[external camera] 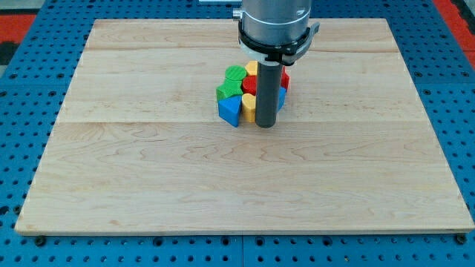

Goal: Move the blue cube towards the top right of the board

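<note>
Several blocks are packed in a tight cluster just above the board's middle. A blue triangular block (229,110) lies at the cluster's lower left. Two green blocks (231,83) sit at its upper left. A yellow block (249,106) and a red block (249,85) lie beside the rod. Another yellow block (252,68) shows at the top. A sliver of blue (282,97), likely the blue cube, and red (285,78) peek out to the rod's right. My tip (266,124) rests at the cluster's lower right edge, touching the yellow block. The rod hides much of the blue cube.
The wooden board (148,185) lies on a blue pegboard table (30,148). The arm's grey round housing (274,26) hangs over the board's top middle. A red area shows at the view's top corners.
</note>
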Tool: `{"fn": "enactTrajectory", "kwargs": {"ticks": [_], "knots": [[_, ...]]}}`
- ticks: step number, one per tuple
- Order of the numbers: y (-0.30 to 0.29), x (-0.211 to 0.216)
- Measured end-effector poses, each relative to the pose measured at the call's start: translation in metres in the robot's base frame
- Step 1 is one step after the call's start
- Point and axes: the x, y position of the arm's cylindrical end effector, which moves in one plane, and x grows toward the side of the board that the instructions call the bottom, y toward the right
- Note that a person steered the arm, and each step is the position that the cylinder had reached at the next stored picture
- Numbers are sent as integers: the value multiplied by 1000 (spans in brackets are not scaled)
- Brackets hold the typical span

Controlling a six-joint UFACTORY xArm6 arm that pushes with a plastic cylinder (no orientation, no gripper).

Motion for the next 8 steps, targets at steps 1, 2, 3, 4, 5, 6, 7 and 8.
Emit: {"fn": "enactTrajectory", "kwargs": {"ticks": [1, 2, 3, 4, 5, 6, 7, 8], "knots": [[0, 0], [1, 0], [1, 1], [34, 6], [51, -11], [33, -30], [12, -31], [-31, -50]]}}
